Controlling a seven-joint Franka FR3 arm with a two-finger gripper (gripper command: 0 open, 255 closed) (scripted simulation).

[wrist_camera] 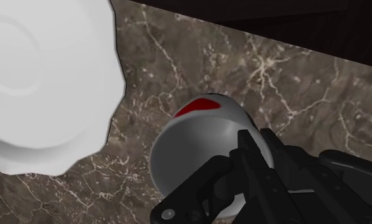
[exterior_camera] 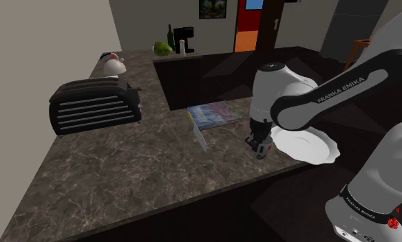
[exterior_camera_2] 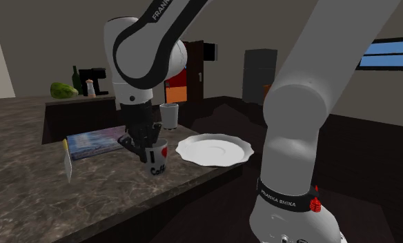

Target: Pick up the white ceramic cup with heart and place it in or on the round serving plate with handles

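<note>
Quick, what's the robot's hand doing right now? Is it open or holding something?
Gripper: closed, holding the white cup with the red heart by its rim.

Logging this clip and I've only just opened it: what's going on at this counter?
The white Franka arm has its black pincer closed on the rim of the white cup with a red heart. The cup is low over the dark marbled counter; whether it is off the surface is unclear. The scalloped white plate lies right beside it, and the cup is not on it yet.
</note>
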